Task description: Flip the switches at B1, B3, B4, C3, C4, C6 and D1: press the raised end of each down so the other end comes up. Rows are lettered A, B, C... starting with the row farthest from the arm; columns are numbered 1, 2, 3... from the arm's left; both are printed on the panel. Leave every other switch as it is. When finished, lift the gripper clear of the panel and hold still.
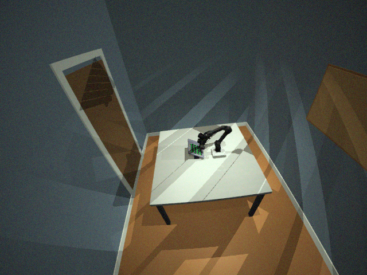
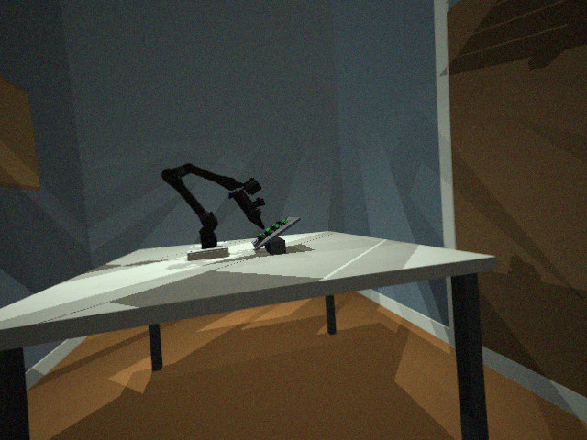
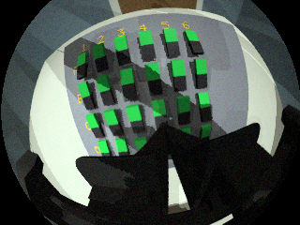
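The tilted grey panel (image 1: 190, 142) (image 2: 294, 221) (image 3: 227, 84) carries rows of green and black rocker switches. In the wrist view B1 (image 3: 85, 95), B3 (image 3: 127, 83), B4 (image 3: 153, 77), C3 (image 3: 135, 115) and C6 (image 3: 204, 107) show green tops and dark lower halves. C4 (image 3: 158, 109) shows its green part just above the fingertips; its lower part is hard to make out. D1 (image 3: 104, 148) is partly hidden. I cannot tell surely which ends are raised. My gripper (image 2: 263, 228) (image 3: 164, 130) is shut and empty, its tips close to the panel around C4's lower end; contact is unclear. Much of row D is hidden by the fingers.
The panel rests on a dark block (image 2: 275, 246) on the white table (image 1: 213, 183) (image 2: 379, 258). The arm's pale base (image 1: 218, 153) (image 2: 207, 254) stands beside the panel. Shadow bands cross the panel and darken several switches.
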Available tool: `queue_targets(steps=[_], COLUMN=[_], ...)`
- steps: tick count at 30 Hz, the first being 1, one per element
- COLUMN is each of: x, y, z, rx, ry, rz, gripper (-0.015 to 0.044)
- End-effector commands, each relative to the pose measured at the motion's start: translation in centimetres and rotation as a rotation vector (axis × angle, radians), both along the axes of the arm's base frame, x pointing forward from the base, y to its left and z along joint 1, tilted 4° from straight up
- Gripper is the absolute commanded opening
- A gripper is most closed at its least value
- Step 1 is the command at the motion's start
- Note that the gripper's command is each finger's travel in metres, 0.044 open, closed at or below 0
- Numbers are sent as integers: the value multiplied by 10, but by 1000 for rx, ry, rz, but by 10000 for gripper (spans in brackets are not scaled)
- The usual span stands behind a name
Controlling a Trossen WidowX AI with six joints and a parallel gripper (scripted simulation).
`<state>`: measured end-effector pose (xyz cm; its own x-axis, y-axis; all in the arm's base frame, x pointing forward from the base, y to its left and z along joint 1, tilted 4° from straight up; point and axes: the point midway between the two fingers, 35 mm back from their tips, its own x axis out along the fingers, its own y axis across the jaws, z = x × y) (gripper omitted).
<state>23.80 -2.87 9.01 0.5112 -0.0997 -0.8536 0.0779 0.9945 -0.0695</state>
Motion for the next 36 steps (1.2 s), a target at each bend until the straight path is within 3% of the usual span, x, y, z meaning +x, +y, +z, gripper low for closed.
queue_targets(steps=[1,36], x=[1,7], y=[0,-1], z=[-5,-16], rx=[0,0], ry=[5,5], rz=[8,8], gripper=[0,0])
